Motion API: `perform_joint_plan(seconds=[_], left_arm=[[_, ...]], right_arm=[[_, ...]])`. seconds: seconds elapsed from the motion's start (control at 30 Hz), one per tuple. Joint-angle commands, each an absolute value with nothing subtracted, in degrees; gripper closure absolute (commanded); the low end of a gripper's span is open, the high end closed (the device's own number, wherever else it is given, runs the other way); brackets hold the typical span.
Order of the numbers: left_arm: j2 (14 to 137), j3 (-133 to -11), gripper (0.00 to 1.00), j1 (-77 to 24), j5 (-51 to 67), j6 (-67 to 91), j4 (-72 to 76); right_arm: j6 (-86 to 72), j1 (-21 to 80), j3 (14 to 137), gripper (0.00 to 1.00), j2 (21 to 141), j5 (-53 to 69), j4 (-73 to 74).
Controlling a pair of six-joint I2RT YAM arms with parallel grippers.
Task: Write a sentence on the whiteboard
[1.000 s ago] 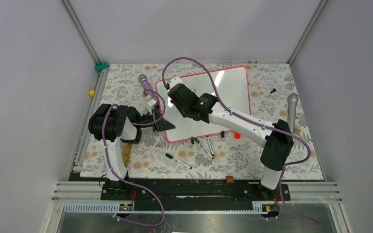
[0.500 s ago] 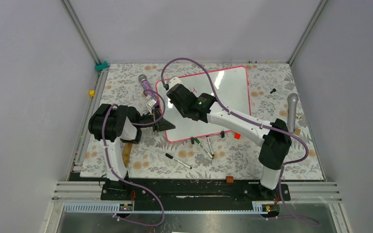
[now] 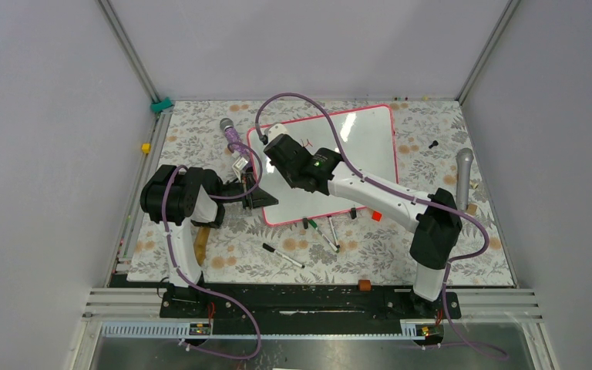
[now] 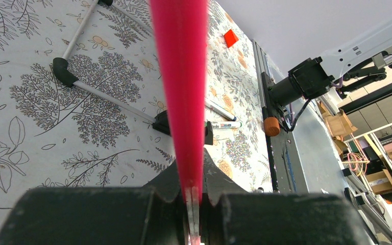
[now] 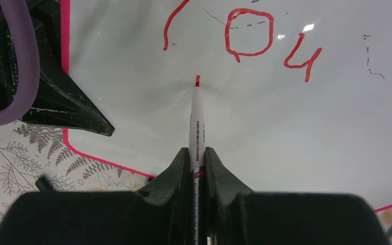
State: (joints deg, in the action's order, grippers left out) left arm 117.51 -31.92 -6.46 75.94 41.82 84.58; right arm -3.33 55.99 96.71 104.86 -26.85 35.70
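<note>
Your right gripper (image 5: 197, 153) is clenched on a marker (image 5: 196, 117), tip out ahead at the whiteboard (image 5: 296, 132). Sentence (image 5: 247, 33), red "You" only, sits just beyond the tip. Left gripper (image 4: 191, 191) pinches the pink frame (image 4: 179, 76). Loose pens (image 4: 109, 99) lie beyond it.

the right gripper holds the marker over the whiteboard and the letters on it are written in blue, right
No, the letters are red, not blue; the right wrist view shows it. The right gripper does hold the marker over the whiteboard.
</note>
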Motion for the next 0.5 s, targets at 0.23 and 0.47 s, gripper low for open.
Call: perform_joint_plan(seconds=[0.23, 0.47], left_arm=[[119.8, -32.26, 1.0, -7.43, 78.21, 38.08, 84.19], [119.89, -32.27, 1.0, -7.39, 78.27, 38.1, 84.2]], right_arm=[[-5.12, 56.27, 95.89, 1.0, 104.53, -24.72, 38.4], [-5.53, 56.33, 94.95, 1.0, 104.41, -23.32, 38.97]])
